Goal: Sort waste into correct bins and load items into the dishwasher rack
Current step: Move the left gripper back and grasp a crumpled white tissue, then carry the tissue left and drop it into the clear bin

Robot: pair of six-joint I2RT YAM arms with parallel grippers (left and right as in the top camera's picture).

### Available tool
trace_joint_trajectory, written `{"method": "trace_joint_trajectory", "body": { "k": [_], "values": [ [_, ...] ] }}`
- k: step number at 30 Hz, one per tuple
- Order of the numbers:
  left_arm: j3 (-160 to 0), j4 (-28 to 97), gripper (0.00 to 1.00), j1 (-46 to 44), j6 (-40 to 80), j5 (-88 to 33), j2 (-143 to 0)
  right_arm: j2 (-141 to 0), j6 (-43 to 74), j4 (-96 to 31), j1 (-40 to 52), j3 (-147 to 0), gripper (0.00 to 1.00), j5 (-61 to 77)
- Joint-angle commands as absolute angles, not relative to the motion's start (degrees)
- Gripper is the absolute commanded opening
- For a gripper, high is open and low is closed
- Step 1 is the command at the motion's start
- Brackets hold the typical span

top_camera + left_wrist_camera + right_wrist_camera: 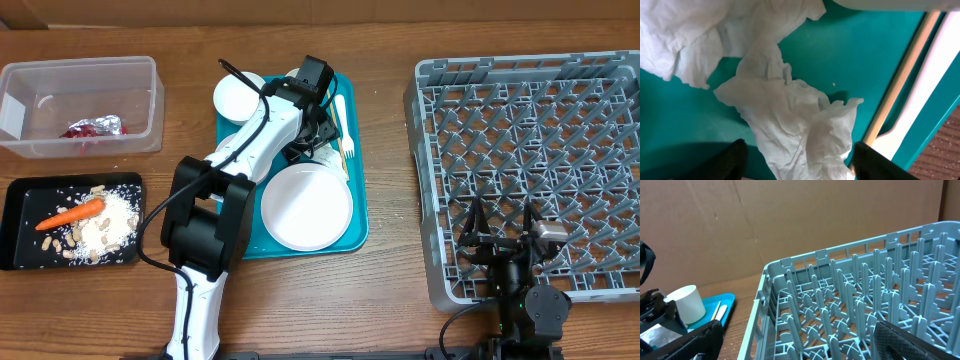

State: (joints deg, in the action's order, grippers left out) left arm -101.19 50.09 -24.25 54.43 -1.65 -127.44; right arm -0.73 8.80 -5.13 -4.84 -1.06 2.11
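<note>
Your left gripper point(802, 157) stands with jaws apart, astride a crumpled white napkin point(790, 115) lying on the teal tray point(865, 60). Your right gripper point(795, 344) is spread wide over the grey dishwasher rack point(865, 295). The table point(400, 300) is brown wood, and a cardboard wall point(790, 220) stands behind it.

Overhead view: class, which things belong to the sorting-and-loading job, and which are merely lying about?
Job: orange carrot, red-and-silver wrapper, round white plate, clear plastic tub, black rectangular tray, grey plastic grid rack, flat teal serving tray.
Lying about: brown wooden table.
</note>
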Motion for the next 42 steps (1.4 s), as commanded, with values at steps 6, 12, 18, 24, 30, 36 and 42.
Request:
{"method": "trace_joint_trajectory", "body": {
  "k": [6,12,18,24,30,36,42],
  "values": [
    [-100.86,50.09,0.44,-24.4,55.29,-0.62,-128.16,-0.23,8.95,-4.69,-4.95,-0.45,1.0,1.72],
    [-100.12,50.09,0.44,-24.43,55.29,-0.62,-128.16,-0.23,8.95,-4.67,-4.95,-0.45,1.0,1.72],
    [-99.48,50.04,0.3,-24.4,55.27,-0.49,-128.16,-0.23,8.95,-4.67,-4.95,-0.45,1.0,1.72],
    [-99.5,50.0,0.04,-24.4,54.81,-0.43,-128.14,-0.23,8.95,-4.67,-4.95,-0.45,1.0,1.72],
    [-99.55,50.5,0.04,-24.4,52.27,-1.34,-127.7,-0.23,8.95,-4.67,-4.95,-0.45,1.0,1.72],
    [-99.59,50.72,0.04,-24.36,52.23,-0.95,-124.2,-0.23,8.95,-4.67,-4.95,-0.45,1.0,1.72],
    [-99.61,49.21,0.04,-24.29,48.58,-0.56,-117.93,-0.23,8.95,-4.67,-4.95,-0.45,1.0,1.72]
  ]
}}
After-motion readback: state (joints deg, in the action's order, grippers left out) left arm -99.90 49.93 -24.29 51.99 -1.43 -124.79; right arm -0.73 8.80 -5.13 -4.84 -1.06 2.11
